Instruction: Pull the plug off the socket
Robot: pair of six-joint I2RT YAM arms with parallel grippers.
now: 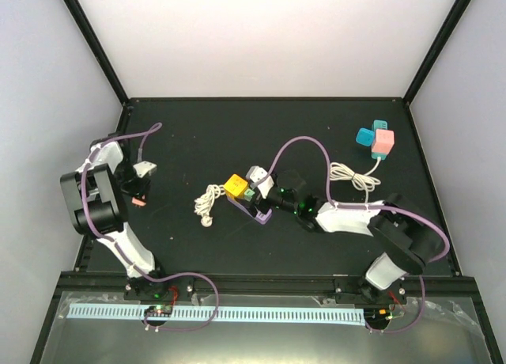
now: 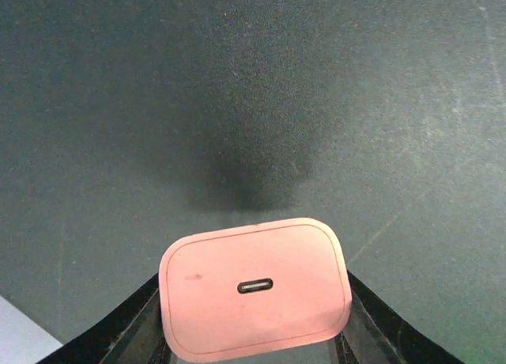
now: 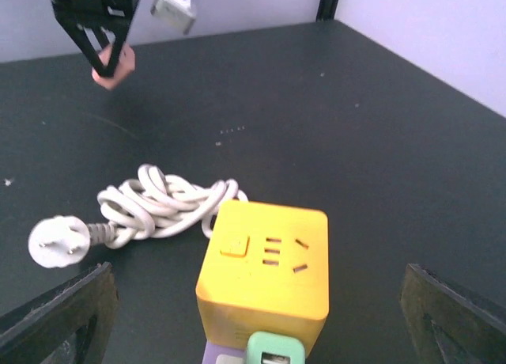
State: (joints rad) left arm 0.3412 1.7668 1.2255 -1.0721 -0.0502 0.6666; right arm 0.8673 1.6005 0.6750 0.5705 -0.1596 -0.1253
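The yellow cube socket (image 1: 235,185) (image 3: 265,269) lies mid-table, its white cord (image 3: 158,206) coiled to its left and ending in a round white plug head (image 3: 55,241). A green plug (image 3: 274,352) sits in the cube's near side, with a purple piece (image 3: 217,354) beside it. My right gripper (image 1: 251,196) (image 3: 257,324) stands open wide, its fingers (image 3: 63,316) on either side just short of the cube. My left gripper (image 1: 138,194) (image 2: 254,332) hangs at the far left above the table, shut on a pink plug (image 2: 254,289) (image 3: 113,67) that is free of any socket.
A second cube socket, teal and pink (image 1: 375,140), lies at the back right with its own white cord (image 1: 352,176). Black frame posts mark the table's back corners. The right arm's purple cable (image 1: 304,142) loops over the middle.
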